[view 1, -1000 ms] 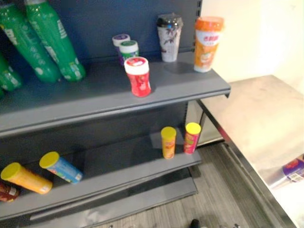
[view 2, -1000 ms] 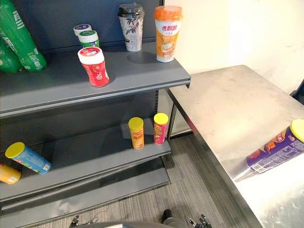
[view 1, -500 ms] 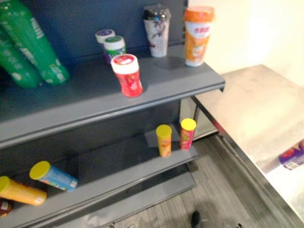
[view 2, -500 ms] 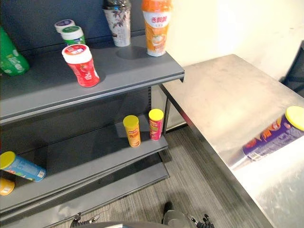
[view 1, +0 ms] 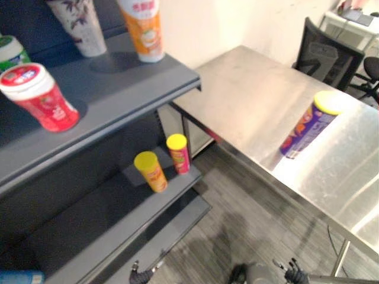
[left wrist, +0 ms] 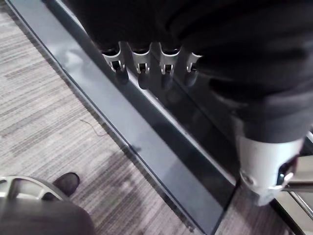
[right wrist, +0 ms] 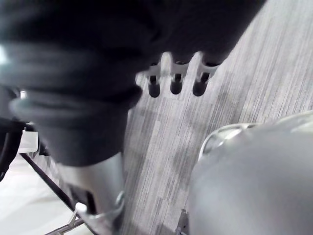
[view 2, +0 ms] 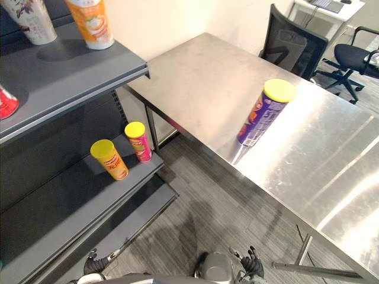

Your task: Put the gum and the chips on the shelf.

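A purple chips can point(view 2: 262, 113) with a yellow lid is seen standing, slightly tilted in the view, on the steel table point(view 2: 201, 71) at the right of centre. It stands well apart from the shelf point(view 1: 127, 89), which takes up the left side. On the upper board, at the left edge, a red gum jar point(view 1: 37, 97) is set upright, with a green-lidded jar point(view 1: 10, 50) just behind it. An orange cup point(view 1: 144, 29) and a patterned cup point(view 1: 77, 26) are placed further back along the same board. On the lower board two small yellow-lidded cans point(view 1: 151, 171) are stood side by side, near its front edge.

The left hand point(left wrist: 141, 73) is shown hanging over the shelf's base rail and the floor point(left wrist: 44, 112). Its fingers are loosely extended and nothing is held between them. The right hand point(right wrist: 176, 81) is likewise hung above the floor, fingers relaxed and empty.

The task is judged to be partly done. Gum is already lodged on the upper board, though it cannot be told whether that is the jar meant. The chips are not yet on the shelf, and neither a reach nor a grasp is under way. What is left, it is judged, is for the purple can to be approached, taken from the table and set on a board.
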